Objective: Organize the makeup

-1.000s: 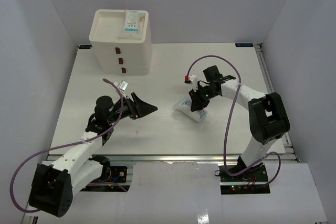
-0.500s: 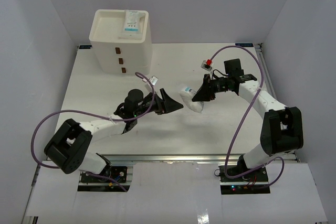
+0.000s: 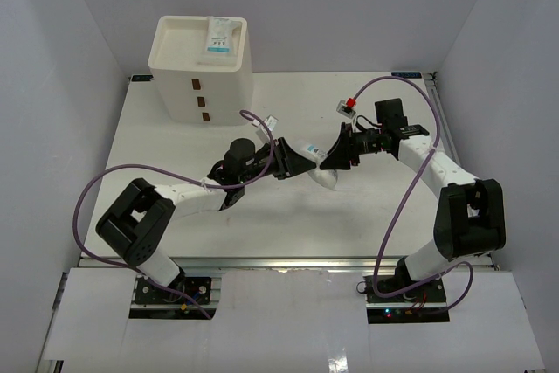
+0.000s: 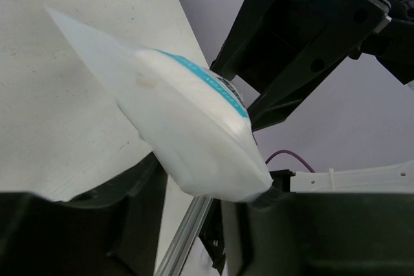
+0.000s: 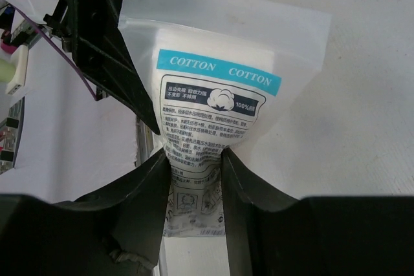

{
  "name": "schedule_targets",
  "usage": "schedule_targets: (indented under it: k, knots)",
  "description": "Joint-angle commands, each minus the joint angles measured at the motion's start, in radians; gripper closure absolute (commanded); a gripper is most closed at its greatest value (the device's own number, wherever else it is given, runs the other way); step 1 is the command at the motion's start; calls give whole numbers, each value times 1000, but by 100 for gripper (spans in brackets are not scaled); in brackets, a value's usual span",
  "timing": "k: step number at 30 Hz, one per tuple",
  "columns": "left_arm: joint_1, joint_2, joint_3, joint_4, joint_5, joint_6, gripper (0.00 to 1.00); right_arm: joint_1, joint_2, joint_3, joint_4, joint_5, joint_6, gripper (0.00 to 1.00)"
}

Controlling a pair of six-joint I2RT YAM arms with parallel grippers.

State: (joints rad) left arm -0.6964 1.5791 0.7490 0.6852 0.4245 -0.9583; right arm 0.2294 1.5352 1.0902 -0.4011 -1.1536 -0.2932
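White tabletop (image 3: 200, 228), centre: right gripper (image 3: 334, 159) clamps a flat white-blue cotton sachet pack (image 5: 217, 95) — left gripper (image 3: 295, 163) jaws stand apart, straddling the same pack.

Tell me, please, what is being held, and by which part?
The right hand pinches the cotton pack by its printed bottom end; the left hand flanks it, grip unclear.

White table (image 3: 288, 224), pale grey walls (image 3: 52, 41) (evenly lit), drawer box (image 3: 218, 98) rear-left.
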Motion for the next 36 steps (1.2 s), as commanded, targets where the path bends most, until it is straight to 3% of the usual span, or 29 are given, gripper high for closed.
schedule_targets:
  k: [1,8,11,16,20,25,28,36]
  knots:
    - [-5,-31,19,6,-11,12,60,-2,-45,-6,25,-37,2,54]
    - [-3,-76,29,-69,-31,75,70,-14,-59,-6,25,-21,-3,34]
    - [2,-108,61,-212,-70,147,72,-36,-80,-6,24,-10,-9,25]
    - [60,-227,155,-577,-233,383,72,-84,-155,-19,34,49,-17,20]
    - [155,-263,347,-817,-360,553,71,-100,-195,-58,68,82,-12,20]
    - [277,-195,646,-1016,-543,728,71,-100,-227,-77,87,123,-8,20]
    - [342,-128,801,-1053,-625,797,71,-100,-242,-88,97,135,-6,19]
    - [513,56,996,-1015,-709,865,71,-99,-254,-102,107,144,-4,18]
